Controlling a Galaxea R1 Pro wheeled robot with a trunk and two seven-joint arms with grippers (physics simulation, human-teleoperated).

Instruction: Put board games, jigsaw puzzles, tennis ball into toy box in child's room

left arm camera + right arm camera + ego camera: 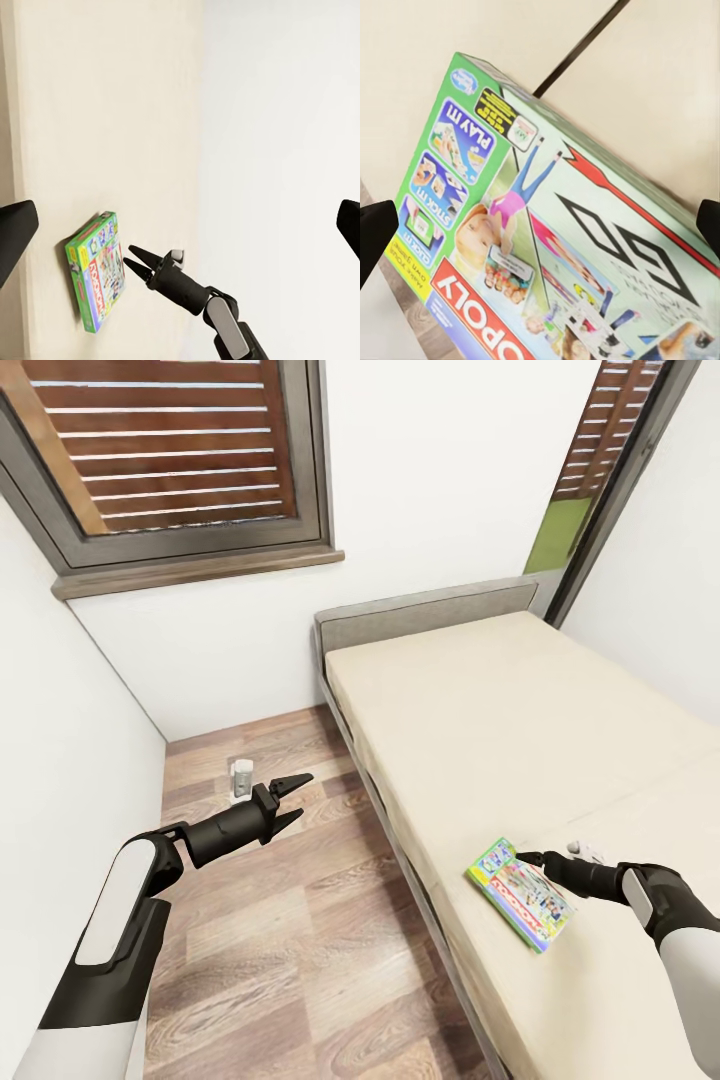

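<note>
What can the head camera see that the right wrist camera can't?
Head view alone: the shuttered window, the bed's grey headboard and the left pincer, open above the floor. Right wrist view alone: the Monopoly box's print close up, with "PLAY IT!" readable. Both share the Monopoly box lying on the bed, with the right pincer open at it.

Right end effector (pixel 133 257), fingers parted, beside Monopoly box (pixel 96 270) on bed (pixel 112 112).

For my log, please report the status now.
Left gripper open, empty, over floor. Right gripper open, above Monopoly box on bed. Nothing in the way.
</note>
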